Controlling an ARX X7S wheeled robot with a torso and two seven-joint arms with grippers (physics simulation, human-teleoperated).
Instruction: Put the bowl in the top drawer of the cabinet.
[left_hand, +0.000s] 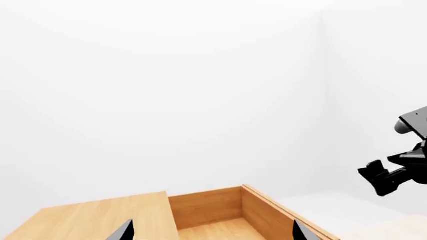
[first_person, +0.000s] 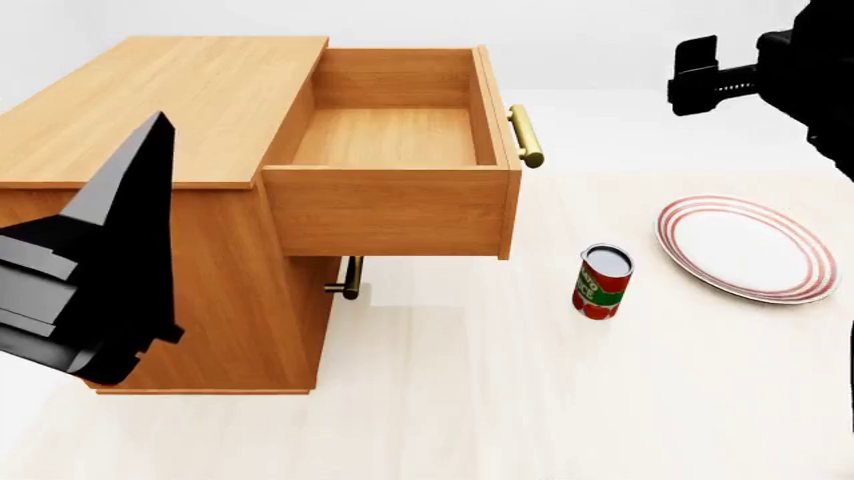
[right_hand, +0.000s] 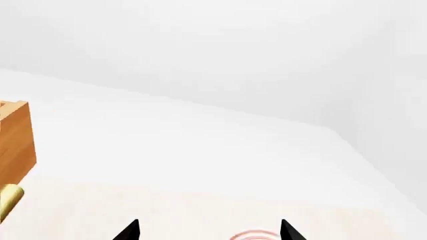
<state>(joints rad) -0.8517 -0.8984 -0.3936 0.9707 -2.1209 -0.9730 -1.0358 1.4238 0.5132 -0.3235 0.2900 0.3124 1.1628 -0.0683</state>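
Observation:
The bowl shows in no view. The light-orange cabinet (first_person: 160, 100) stands at the left, and its top drawer (first_person: 387, 212) is pulled out, with nothing inside it. The brass bar handle (first_person: 526, 135) is on the drawer's front. My left gripper (left_hand: 213, 234) is open, its fingertips wide apart above the cabinet top (left_hand: 100, 217) and the drawer (left_hand: 213, 207). In the head view it fills the lower left. My right gripper (right_hand: 209, 232) is open and holds nothing, raised at the upper right (first_person: 701, 75), above the floor beyond the plate.
A red-labelled can (first_person: 602, 282) stands on the floor right of the cabinet. A flat white plate with red rim rings (first_person: 742, 248) lies further right. The lower drawer's brass handle (first_person: 350, 278) shows under the open drawer. White walls stand behind.

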